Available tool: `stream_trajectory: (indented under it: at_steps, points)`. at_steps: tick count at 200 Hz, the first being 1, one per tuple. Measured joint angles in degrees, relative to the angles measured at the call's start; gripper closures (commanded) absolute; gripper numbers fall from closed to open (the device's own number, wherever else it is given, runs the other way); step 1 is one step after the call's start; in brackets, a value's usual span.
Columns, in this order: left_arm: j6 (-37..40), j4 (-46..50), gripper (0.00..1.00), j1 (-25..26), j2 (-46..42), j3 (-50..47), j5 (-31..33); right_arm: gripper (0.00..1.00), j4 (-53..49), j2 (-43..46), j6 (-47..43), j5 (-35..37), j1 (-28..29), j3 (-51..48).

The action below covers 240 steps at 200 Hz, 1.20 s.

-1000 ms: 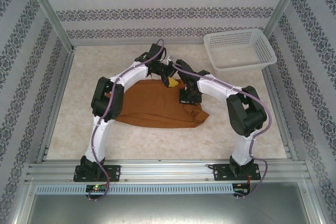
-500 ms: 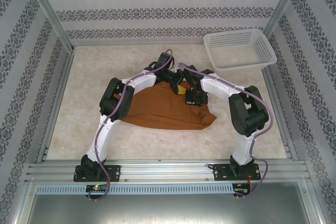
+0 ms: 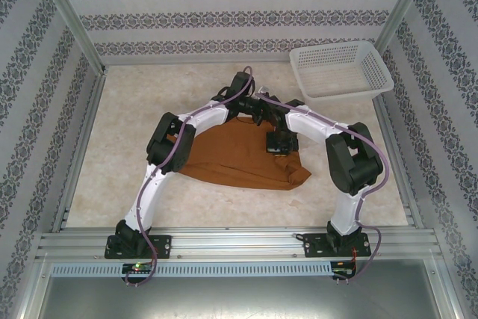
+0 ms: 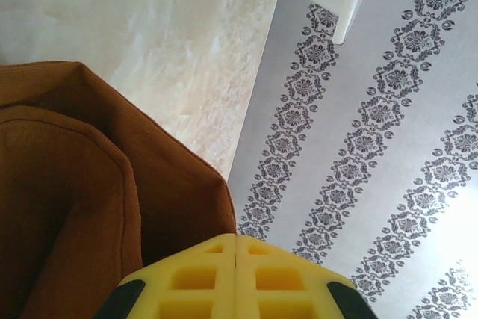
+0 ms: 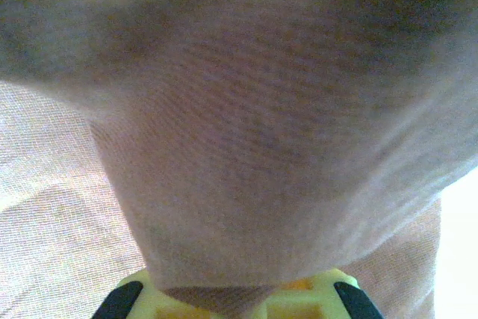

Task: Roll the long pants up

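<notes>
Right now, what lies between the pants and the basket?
Top view: the right arm crosses there by the pants; beyond it, bare table up to the basket.

The long pants point(image 3: 239, 158) are seen as one rust-brown cloth, folded over and spread flat on the middle of the table point(image 3: 112, 147) in a roughly triangular shape. The wide edge is turned to the near side, with a corner drawn out to the right, and the narrow top is gathered at the far side. Two layers with stitched hems are shown from close by, one over the other.
</notes>
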<state>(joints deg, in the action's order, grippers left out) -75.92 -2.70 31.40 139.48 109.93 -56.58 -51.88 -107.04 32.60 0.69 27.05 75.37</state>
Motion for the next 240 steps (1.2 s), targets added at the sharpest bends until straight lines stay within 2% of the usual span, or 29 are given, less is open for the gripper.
stream_trajectory:
  at_steps: [68, 79, 87, 100, 108, 113, 124, 149, 174, 216, 240]
  points:
    - [1.3, 4.1, 0.97, -2.4, 0.4, 3.6, 3.3, 0.99, 2.7, -4.1, -7.2, -0.4, -2.4, 4.9]
    - [2.1, 4.8, 0.96, -3.0, 0.4, 3.9, 4.2, 0.96, 4.2, -5.4, -7.6, -1.9, -2.5, 6.1]
    - [2.5, 5.4, 0.96, -3.4, 0.3, 3.9, 4.9, 0.87, 5.0, -6.2, -7.6, -3.1, -2.5, 6.8]
    - [3.1, 6.3, 0.96, -3.9, 0.2, 3.9, 5.8, 0.44, 5.6, -7.5, -7.5, -4.9, -2.5, 8.0]
    - [3.5, 6.7, 0.96, -4.2, 0.1, 3.9, 6.2, 0.25, 5.5, -8.1, -7.5, -6.0, -2.5, 8.9]
    - [3.6, 6.9, 0.96, -4.4, 0.0, 3.9, 6.3, 0.18, 5.3, -8.3, -7.5, -6.5, -2.5, 9.4]
    - [3.8, 7.0, 0.95, -4.7, -0.3, 3.9, 6.3, 0.12, 4.7, -8.5, -7.3, -7.3, -2.4, 10.4]
    - [4.0, 7.0, 0.93, -4.8, -1.8, 4.0, 5.9, 0.07, 2.8, -6.8, -8.0, -7.3, -2.5, 11.4]
    - [4.5, 7.6, 0.91, -4.0, -3.4, 5.4, 4.4, 0.05, -0.1, -1.2, -9.0, -5.4, -3.8, 11.1]
    - [5.3, 12.3, 0.89, -3.0, -3.5, 5.4, 3.7, 0.02, 1.1, 20.0, -10.3, 0.6, -14.6, 6.7]
    - [5.3, 12.8, 0.89, -3.0, -3.5, 5.4, 3.7, 0.03, 2.3, 25.3, -9.7, 1.2, -20.1, -1.8]
